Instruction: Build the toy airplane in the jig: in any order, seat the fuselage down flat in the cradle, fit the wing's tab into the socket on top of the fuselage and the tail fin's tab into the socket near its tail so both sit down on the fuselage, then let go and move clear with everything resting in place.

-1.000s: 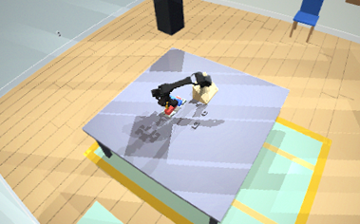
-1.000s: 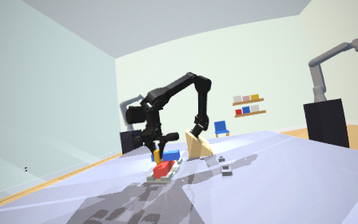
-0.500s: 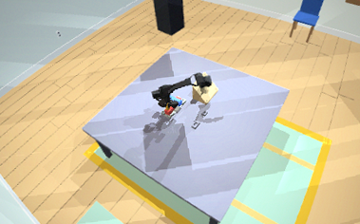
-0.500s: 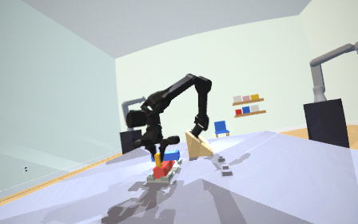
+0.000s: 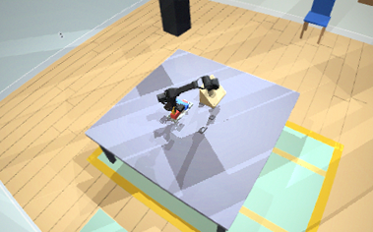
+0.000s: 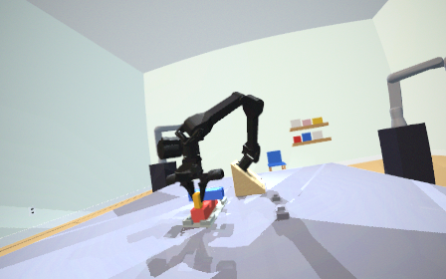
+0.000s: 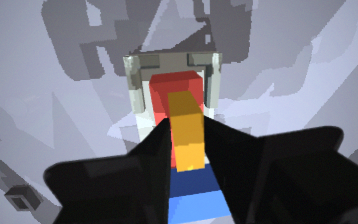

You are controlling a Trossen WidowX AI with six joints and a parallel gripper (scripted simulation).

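The red fuselage point(image 7: 175, 82) point(image 6: 201, 214) point(image 5: 175, 115) lies in the grey jig cradle point(image 7: 134, 80) point(image 6: 191, 224). The blue wing point(image 7: 195, 200) point(image 6: 215, 193) point(image 5: 186, 106) sits across it, behind the fingers. The yellow tail fin point(image 7: 186, 140) point(image 6: 197, 200) stands upright on the fuselage near its tail end. My gripper point(image 7: 182, 121) point(image 6: 196, 191) point(image 5: 172, 109) hangs right over the fin with a finger on each side. The fingers have eased slightly apart and no longer clamp it.
The arm's tan wedge base point(image 5: 211, 96) point(image 6: 246, 181) stands just behind the jig. Small grey blocks point(image 6: 282, 214) point(image 6: 275, 197) point(image 5: 203, 130) point(image 7: 20, 200) lie on the table to the right of the jig.
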